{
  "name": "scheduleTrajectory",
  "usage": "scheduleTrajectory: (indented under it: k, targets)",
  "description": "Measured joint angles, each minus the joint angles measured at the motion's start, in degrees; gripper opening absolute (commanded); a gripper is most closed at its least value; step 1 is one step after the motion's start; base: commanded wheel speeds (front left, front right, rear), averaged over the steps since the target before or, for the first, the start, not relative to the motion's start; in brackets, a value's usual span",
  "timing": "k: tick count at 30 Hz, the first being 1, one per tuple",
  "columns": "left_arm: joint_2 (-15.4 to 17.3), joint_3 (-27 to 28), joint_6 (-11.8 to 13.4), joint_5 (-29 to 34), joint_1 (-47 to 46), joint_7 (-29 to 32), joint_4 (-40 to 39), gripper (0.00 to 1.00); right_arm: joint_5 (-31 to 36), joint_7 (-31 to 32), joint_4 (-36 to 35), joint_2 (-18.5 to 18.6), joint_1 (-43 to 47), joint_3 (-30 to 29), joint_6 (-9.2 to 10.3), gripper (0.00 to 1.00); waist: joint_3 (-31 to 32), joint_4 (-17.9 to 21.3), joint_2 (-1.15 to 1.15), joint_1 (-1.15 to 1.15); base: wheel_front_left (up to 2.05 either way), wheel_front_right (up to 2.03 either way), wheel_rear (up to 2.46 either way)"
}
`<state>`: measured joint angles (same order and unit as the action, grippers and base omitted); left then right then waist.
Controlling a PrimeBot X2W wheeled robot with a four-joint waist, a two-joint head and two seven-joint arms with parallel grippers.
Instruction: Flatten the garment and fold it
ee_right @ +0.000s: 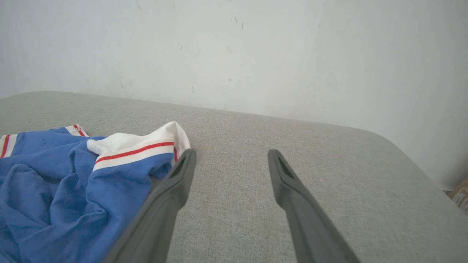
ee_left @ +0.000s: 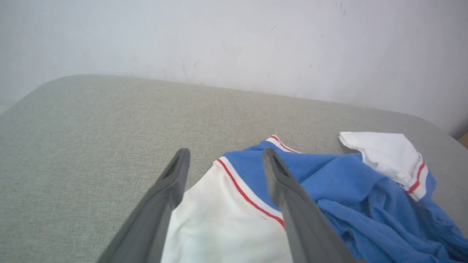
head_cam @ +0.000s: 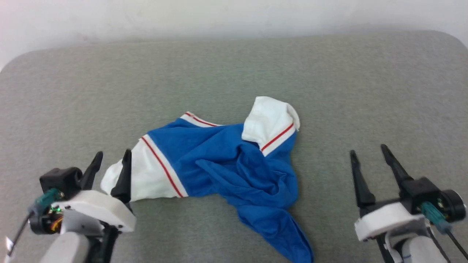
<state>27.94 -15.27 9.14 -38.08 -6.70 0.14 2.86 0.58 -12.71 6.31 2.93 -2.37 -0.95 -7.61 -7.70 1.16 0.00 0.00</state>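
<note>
**Item 1.** left gripper (head_cam: 113,152), two long dark fingers: jaws spread wide, nothing held, poised over the white short sleeve (head_cam: 146,175) (contact with the cloth cannot be told).

**Item 2.** right gripper (head_cam: 367,149), same build: jaws wide, empty, over bare surface, apart from the cloth.

**Item 3.** royal-blue soft T-shirt (head_cam: 219,160), red-and-white striped trim: crumpled in a heap on the grey woven padded surface (head_cam: 234,73).

**Step, as judged:** flattening. Best done by pinching each sleeve near its hem, the second white sleeve (head_cam: 270,120) included, and drawing them apart evenly and low.

**Obscured:** collar and bottom hem lost in the folds. No print is legible. The trailing blue end is cut off by the head view's lower edge.
</note>
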Motion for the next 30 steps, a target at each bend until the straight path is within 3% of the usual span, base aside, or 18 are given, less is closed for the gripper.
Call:
scheduleTrajectory:
  k: [5, 13, 16, 22, 28, 29, 30]
  targets:
    - [-4.8, -0.9, -0.1, 4.6, -0.5, -12.7, 1.5, 1.0, 0.5, 8.4, -1.2, 0.4, -3.4, 5.5, 0.0, 1.0, 0.2, -2.9, 0.0, 0.0, 0.0, 0.0, 0.0]
    - [-11.4, -0.3, 0.2, 12.7, 0.6, -14.9, 2.8, 1.0, -1.5, 24.7, 2.5, 7.8, -10.5, 17.5, 0.0, 1.0, 0.3, -8.3, 0.0, 0.0, 0.0, 0.0, 0.0]
    - [-14.3, 1.0, -1.2, 14.5, 1.7, -14.9, 2.2, 1.0, -3.1, 29.4, 5.1, 10.2, -13.0, 21.1, 0.0, 1.0, 0.2, -10.2, 0.0, 0.0, 0.0, 0.0, 0.0]
    - [-17.9, 2.7, -4.8, 17.7, 2.5, -14.9, 3.6, 1.0, -2.7, 32.3, 10.6, 13.2, -17.2, 24.4, 0.0, 1.0, -0.7, -13.6, 0.0, 0.0, 0.0, 0.0, 0.0]
    - [-19.7, 5.9, -7.4, 19.9, 2.4, -14.9, 5.2, 1.0, -3.1, 31.6, 15.3, 13.1, -19.0, 25.1, 0.0, 1.0, -2.3, -15.4, 0.0, 0.01, 0.0, 0.0, 0.0]
    - [-20.0, 6.5, -7.8, 20.3, 2.4, -14.9, 5.3, 1.0, -3.1, 31.0, 15.9, 13.0, -19.0, 24.8, 0.0, 0.48, -2.5, -15.4, 0.0, 0.01, 0.0, 0.0, 0.0]
    - [-20.3, 6.9, -8.2, 20.6, 2.4, -14.9, 5.5, 1.0, -3.1, 30.4, 16.4, 12.9, -19.1, 24.4, 0.0, 0.04, -2.7, -15.4, 0.0, 0.01, 0.0, 0.0, 0.0]
